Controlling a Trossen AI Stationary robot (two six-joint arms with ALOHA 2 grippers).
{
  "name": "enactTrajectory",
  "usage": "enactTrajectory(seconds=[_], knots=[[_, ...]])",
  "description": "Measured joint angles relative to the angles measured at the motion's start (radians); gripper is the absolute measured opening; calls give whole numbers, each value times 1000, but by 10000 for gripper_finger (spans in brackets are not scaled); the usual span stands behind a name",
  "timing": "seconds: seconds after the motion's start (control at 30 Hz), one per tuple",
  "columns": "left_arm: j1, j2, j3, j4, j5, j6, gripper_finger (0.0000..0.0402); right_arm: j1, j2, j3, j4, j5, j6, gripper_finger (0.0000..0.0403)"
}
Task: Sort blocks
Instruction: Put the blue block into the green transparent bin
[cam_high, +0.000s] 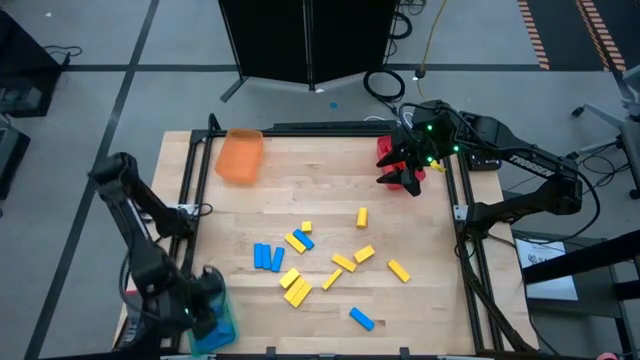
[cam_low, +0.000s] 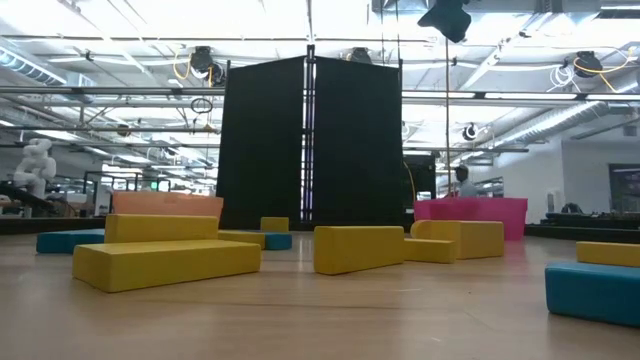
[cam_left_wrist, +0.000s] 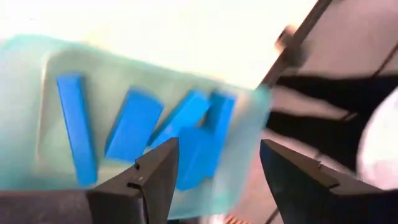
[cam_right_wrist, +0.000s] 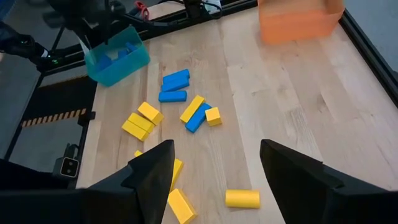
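Yellow blocks (cam_low: 165, 262) sit right up against the low camera, with more blue and yellow ones scattered behind them across the pale wooden table (cam_high: 330, 190).

Over at the near left corner, the left gripper (cam_left_wrist: 214, 168) hangs above the teal tray (cam_left_wrist: 37, 74), fingers spread and nothing between them. Five blue blocks (cam_left_wrist: 134, 124) lie flat inside that tray, directly beneath the jaws. That looks like a drop-off just completed.

So the next pick is out on the open table. The closest loose blue trio (cam_high: 267, 257) lies just toward the table's centre from the left gripper, side by side, long axes running away from the front edge. A single blue block (cam_high: 361, 319) lies near the front edge, angled diagonally. The left arm is clearly the nearer one for both, and I'd expect the wrist to need squaring across the short side of whichever it goes for.

Far right corner now: the right gripper (cam_right_wrist: 214, 168) hovers by the red tray (cam_high: 388, 152), jaws wide, holding nothing. From there the yellow scatter (cam_right_wrist: 142, 121) lies well apart.

An orange tray (cam_high: 240, 156) stands at the far left. Beyond the table, a black partition (cam_low: 310, 140) and a bright workshop ceiling.
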Motion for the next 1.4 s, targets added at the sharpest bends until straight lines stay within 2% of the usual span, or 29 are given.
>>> enactTrajectory(seconds=[0.13, 0.33, 0.4, 0.5, 0.63, 0.87, 1.0, 1.1, 1.23, 1.4], knots=[[61, -129, 1, -36, -174, -20, 232, 0, 0, 0, 0, 0, -7, 235], [205, -280, 1, -202, -577, -38, 232, 0, 0, 0, 0, 0, -7, 235], [275, -303, 1, -259, -623, -37, 232, 0, 0, 0, 0, 0, -7, 235], [395, -302, 1, -292, -594, -22, 232, 0, 0, 0, 0, 0, -2, 235], [547, -249, 1, -235, -469, 42, 232, 0, 0, 0, 0, 0, 10, 235], [734, -73, 1, 15, -240, 88, 232, 0, 0, 0, 0, 0, 12, 235], [780, 55, 1, 170, -145, 152, 232, 0, 0, 0, 0, 0, 12, 235], [789, 145, 1, 216, -69, 170, 232, 0, 0, 0, -1, 0, 12, 235], [786, 233, 9, 203, -7, 170, 232, 0, 0, 0, -10, -1, 12, 235], [776, 283, 77, 87, -27, 171, 226, 0, 0, 0, -28, -2, 7, 235]])
